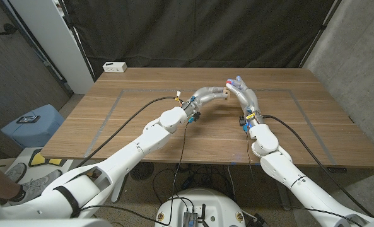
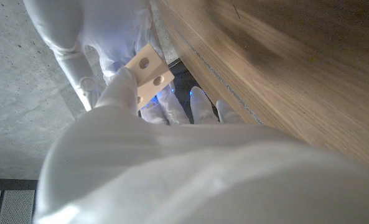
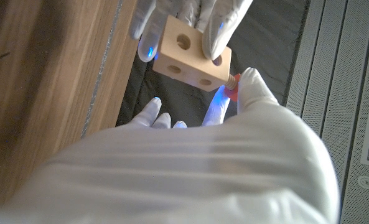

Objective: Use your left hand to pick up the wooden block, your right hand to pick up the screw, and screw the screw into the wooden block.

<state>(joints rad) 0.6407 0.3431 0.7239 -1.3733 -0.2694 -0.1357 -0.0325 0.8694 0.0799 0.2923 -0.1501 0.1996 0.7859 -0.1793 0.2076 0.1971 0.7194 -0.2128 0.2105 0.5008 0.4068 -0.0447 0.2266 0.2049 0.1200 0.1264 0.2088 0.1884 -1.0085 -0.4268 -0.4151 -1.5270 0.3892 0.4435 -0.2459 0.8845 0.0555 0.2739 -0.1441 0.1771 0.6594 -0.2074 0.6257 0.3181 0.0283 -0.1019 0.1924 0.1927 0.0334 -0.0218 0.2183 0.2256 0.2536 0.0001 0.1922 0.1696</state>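
two hands meet above the middle of the table, fingertips nearly together. the left hand [image 1: 207, 96] grips the wooden block [image 1: 225, 94], its fingers [image 3: 148, 38] wrapped over the block's far side in the right wrist view, where the block [image 3: 192, 55] is a pale piece with round holes in its faces, held clear of the table surface. in the left wrist view the same block [image 2: 149, 73] shows between the left hand's thumb and fingers, two holes facing the camera. the right hand [image 1: 242, 94] pinches the screw [image 3: 232, 85], a small red-headed piece with a threaded shank whose tip is at the block's corner hole; how deep it sits cannot be told. the right hand's other fingers [image 3: 161, 116] are spread loosely below the block with blue light on their tips. both arms reach in from the near corners over the wooden table [image 1: 136, 126], which carries a faint grey rectangular outline. a small white box [image 1: 115, 66] rests at the table's far left corner, well apart from the hands. a blue stool [image 1: 32, 124] stands on the floor to the left of the table.
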